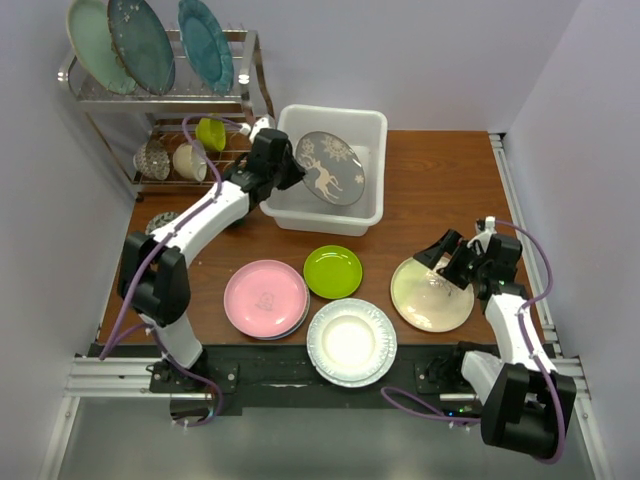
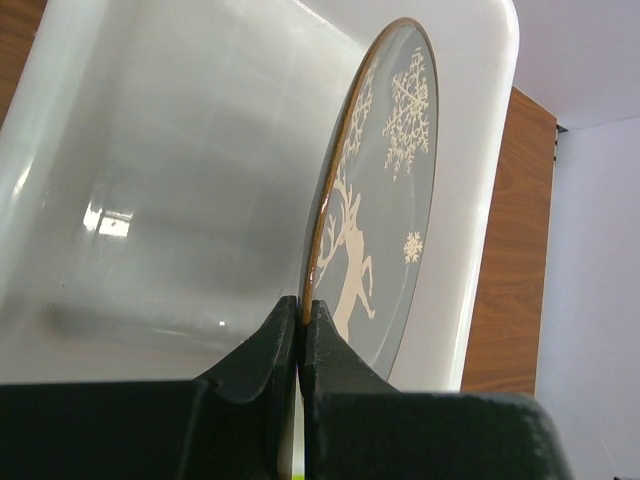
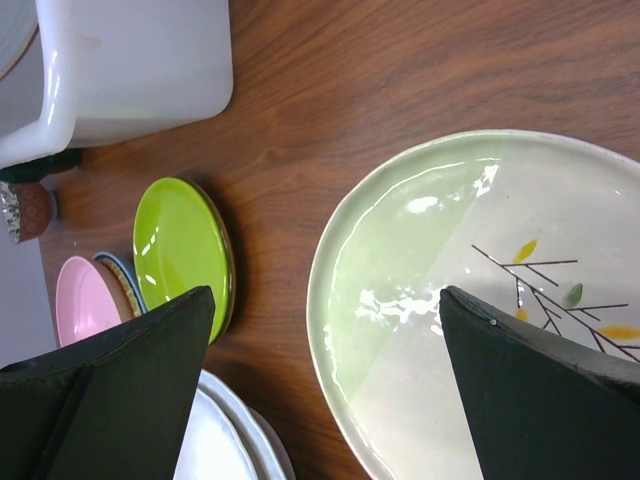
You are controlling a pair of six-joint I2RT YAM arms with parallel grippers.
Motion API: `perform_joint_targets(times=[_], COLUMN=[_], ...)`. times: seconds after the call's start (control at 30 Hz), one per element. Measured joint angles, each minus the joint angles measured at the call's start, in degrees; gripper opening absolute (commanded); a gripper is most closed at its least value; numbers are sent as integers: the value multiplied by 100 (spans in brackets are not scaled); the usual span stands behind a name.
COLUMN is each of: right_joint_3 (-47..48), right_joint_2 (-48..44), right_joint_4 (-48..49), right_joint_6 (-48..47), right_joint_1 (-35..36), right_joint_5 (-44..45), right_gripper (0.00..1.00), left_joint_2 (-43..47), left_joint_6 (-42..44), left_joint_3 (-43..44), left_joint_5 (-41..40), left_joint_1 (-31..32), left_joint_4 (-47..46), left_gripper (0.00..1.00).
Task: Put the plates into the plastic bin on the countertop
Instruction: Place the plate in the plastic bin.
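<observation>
Over the plastic bin (image 1: pixel 362 121), grey deer plate (image 1: pixel 331 168) hung on edge, rim pinched in the left claw (image 2: pixel 301 305), right claw (image 3: pixel 325 292) gaped above the cream plate (image 1: pixel 432 296), pink plate (image 1: pixel 265 297), lime plate (image 1: pixel 333 271), white plate (image 1: pixel 351 342) lay nearby on the tabletop (image 1: pixel 430 180).

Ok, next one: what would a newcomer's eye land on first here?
The grey deer plate, pinched on edge by the left gripper over the white bin at the back of the table. Then the right gripper, open above the cream plate at front right, and the pink plate, green plate and white plate lying left of it.
</observation>
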State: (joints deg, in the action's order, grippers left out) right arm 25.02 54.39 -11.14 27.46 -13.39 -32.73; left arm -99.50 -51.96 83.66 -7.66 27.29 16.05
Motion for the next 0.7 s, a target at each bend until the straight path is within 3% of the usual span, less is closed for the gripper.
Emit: perform_joint_targets(times=[0.7], right_joint_3=[-20], right_joint_2=[212], right_joint_4=[31], right_joint_6=[-81], right_joint_1=[0], right_joint_5=[2], right_gripper=[99], left_joint_2=[-964], left_joint_6=[334], left_joint_3=[715], left_joint_5=[149], left_joint_1=[-52], left_joint_4=[190], left_gripper=[0])
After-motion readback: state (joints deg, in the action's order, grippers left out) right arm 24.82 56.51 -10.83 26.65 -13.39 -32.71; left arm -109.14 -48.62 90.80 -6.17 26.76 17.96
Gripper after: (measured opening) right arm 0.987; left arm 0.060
